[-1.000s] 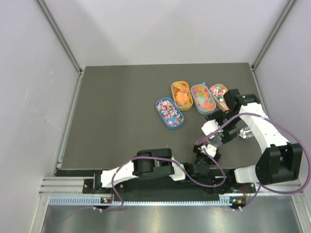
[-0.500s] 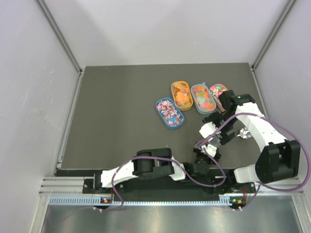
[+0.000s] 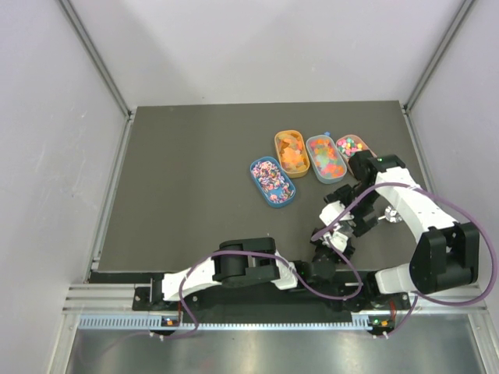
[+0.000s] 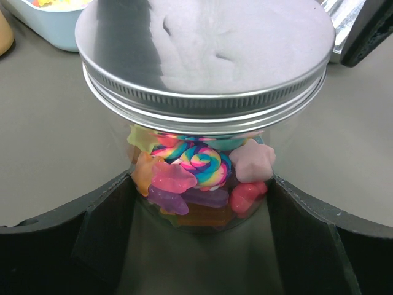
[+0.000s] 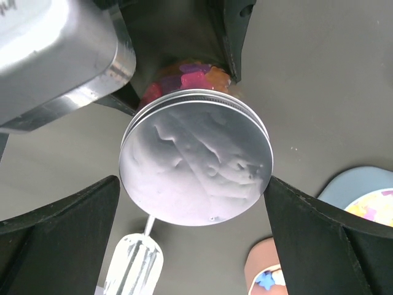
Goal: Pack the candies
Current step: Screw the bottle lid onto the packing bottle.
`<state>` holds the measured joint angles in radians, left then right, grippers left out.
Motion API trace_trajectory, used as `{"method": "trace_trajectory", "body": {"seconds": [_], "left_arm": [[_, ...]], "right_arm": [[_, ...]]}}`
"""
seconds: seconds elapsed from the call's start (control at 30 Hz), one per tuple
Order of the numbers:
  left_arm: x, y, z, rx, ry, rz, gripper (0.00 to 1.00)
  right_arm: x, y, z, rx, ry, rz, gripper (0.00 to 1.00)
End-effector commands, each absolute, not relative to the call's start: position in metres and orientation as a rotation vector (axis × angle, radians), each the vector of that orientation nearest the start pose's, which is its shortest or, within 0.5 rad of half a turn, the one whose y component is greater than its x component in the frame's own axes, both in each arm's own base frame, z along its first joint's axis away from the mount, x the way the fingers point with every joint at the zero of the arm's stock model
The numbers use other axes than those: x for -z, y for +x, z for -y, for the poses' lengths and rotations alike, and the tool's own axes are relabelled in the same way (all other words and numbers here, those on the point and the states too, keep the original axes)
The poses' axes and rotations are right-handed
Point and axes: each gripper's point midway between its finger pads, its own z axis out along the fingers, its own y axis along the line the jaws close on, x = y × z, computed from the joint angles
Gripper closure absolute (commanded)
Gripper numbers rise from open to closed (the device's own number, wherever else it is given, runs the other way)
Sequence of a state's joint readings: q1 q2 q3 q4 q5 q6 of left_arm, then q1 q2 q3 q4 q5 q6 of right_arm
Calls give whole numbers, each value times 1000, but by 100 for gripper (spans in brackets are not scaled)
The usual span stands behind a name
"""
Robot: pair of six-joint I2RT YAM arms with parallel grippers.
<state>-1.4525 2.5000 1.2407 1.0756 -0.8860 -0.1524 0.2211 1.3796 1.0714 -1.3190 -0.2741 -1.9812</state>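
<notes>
A clear jar of candies (image 4: 196,175), capped by a silver metal lid (image 4: 206,49), stands on the dark table. My left gripper (image 4: 201,184) is shut on the jar's body, with a finger pressed against each side. From above, my right gripper (image 5: 191,184) straddles the lid (image 5: 196,163), jaws wide open, and its fingertips (image 5: 288,209) sit level with the rim. In the top view both grippers meet at the right (image 3: 352,204), (image 3: 360,181), and the jar is hidden under them. More candies fill four oval trays (image 3: 272,181), (image 3: 291,152), (image 3: 326,158), (image 3: 351,146).
A scoop (image 5: 132,267) lies on the table just right of the jar (image 3: 390,214). The pale blue tray (image 4: 49,24) and the pink tray (image 5: 264,270) are close behind the jar. Grey walls enclose the table on three sides.
My right arm has shifted a little over the jar, so its open gripper now frames the lid. The left gripper and jar have stayed put.
</notes>
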Motion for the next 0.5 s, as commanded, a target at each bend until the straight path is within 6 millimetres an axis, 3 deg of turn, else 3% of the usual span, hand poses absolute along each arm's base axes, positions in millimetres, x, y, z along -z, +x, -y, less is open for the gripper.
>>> {"method": "trace_trajectory", "body": {"seconds": [0.0,0.1,0.33,0.47], "left_arm": [[301,104,167,-669,1316,-2366,100],[301,104,166,-672,1316,-2369,100],[300,106,165,-679,1310,-2368,100],[300,107,167,-680,1307,-2364,100]], "right_arm": [[-103,186,-67,-504,-2805,-960,0],[-102,189,-67,-507,-2799,-987,5],[-101,196,-66,-485,-2755,-1129,33],[-98,189,-63,-519,-2695,-1307,36]]}}
